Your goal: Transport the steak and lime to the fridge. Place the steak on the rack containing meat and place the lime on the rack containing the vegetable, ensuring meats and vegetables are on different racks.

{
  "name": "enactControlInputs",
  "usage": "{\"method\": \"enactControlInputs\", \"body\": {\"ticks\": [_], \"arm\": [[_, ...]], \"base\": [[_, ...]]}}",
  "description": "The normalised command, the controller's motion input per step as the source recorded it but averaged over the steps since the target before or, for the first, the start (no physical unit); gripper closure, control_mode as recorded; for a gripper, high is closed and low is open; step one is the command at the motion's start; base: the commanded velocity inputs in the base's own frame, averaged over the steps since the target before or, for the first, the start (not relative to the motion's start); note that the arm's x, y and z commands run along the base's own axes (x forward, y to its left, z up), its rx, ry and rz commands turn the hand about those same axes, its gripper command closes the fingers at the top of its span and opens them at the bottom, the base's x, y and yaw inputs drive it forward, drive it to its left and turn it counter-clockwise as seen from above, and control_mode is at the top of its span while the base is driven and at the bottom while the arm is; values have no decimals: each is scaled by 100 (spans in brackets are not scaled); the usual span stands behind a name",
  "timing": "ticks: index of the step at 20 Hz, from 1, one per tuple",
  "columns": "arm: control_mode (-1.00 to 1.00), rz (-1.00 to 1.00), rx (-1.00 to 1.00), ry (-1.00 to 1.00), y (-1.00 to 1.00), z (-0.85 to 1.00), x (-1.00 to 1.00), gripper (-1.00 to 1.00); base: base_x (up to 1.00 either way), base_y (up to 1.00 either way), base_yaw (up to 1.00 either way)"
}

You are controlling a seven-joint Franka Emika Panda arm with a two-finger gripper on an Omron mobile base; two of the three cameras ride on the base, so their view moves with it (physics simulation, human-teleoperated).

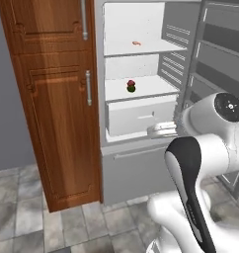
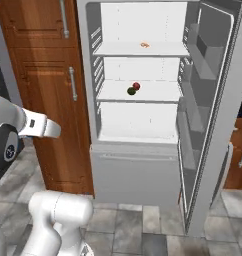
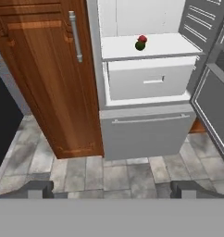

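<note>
**Fridge open, lime beside the vegetable on the lower shelf**

Fridge (image 1: 141, 74) stands with its door swung wide to the right, white inside, next to a brown wood-panelled cabinet (image 1: 57, 99). Its higher shelf, the rack containing meat (image 2: 140, 50), carries the small orange meat (image 2: 144, 45). On the lower shelf (image 2: 153, 92) the dark green lime (image 2: 131, 91) sits touching the red vegetable (image 2: 136, 86), above a white drawer (image 3: 151, 81). The hand (image 3: 112, 190) hangs spread and empty over the grey floor tiles (image 3: 109, 173), short of the fridge.
</note>
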Motion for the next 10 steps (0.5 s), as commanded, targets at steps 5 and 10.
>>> {"method": "enactControlInputs", "body": {"ticks": [5, 10], "arm": [[100, 0, 0, 0, 0, 0, 0, -100], [100, 0, 0, 0, 0, 0, 0, -100]], "base": [[-100, 0, -19], [-88, 0, -55]]}}
